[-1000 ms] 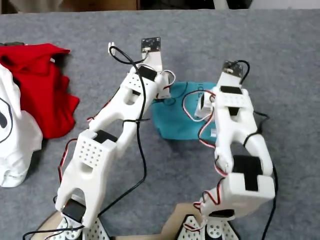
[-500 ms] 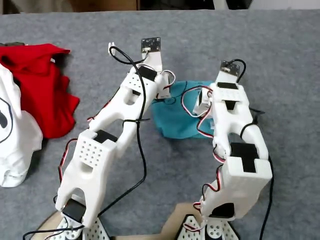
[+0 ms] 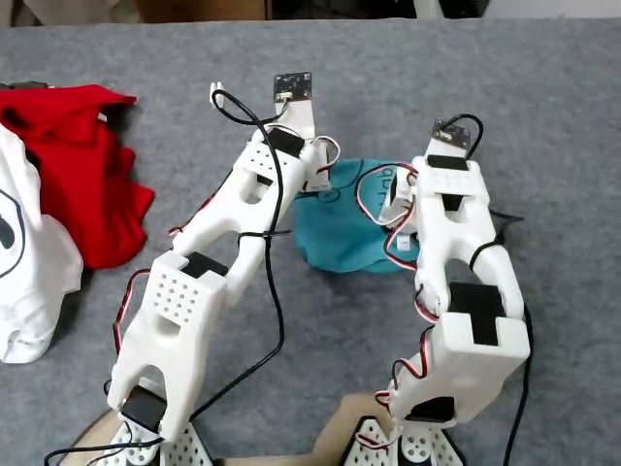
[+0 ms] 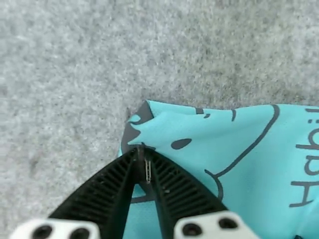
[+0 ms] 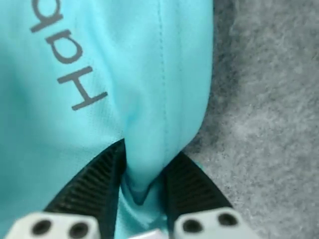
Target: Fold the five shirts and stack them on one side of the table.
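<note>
The teal shirt [image 3: 344, 228] lies partly folded near the middle of the counter [image 3: 543, 97], well apart from the red shirt [image 3: 87, 165] and white shirt [image 3: 29, 262] by the left edge. The left tool [image 4: 142, 167] is pinched closed on one corner of it. The right tool [image 5: 144, 174] is nipped around a bunched fold at the opposite edge, probably two layers thick. The cloth looks light, limp and slightly slick, so it will sag and slip. Corners and hemmed edges, gripped deep, are the best holds.
</note>
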{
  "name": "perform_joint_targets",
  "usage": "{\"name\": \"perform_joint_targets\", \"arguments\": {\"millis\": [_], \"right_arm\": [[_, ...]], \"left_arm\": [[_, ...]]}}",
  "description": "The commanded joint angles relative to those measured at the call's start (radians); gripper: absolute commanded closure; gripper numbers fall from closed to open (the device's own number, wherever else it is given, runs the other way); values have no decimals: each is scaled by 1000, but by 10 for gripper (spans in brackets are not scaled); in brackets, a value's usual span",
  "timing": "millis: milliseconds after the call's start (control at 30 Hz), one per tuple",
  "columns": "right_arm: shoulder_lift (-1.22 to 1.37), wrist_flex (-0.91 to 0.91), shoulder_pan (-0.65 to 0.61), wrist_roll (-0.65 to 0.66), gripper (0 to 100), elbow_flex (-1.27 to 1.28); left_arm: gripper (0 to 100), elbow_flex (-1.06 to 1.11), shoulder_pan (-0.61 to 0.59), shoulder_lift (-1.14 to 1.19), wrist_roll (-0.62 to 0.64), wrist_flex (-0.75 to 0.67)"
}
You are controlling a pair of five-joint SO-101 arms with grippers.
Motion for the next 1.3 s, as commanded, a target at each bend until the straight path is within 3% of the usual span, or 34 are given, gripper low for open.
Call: {"name": "perform_joint_targets", "arguments": {"millis": [0,133,333,433,567,733,1267], "right_arm": [[-45,-12,25,-2,994,-19],[7,-109,93,-2,994,-16],[70,-149,111,-2,994,-22],[73,-149,110,23,994,-22],[74,-146,108,41,994,-21],[70,-143,111,38,994,-21],[74,-147,108,38,994,-21]], "left_arm": [[981,-41,-12,-12,-6,6],[980,-78,-15,-16,-2,40],[973,-304,-48,-5,0,222],[916,-354,-75,-5,34,264],[835,-353,-95,-4,110,270],[819,-302,-63,73,190,267],[802,-546,-15,297,195,328]]}}
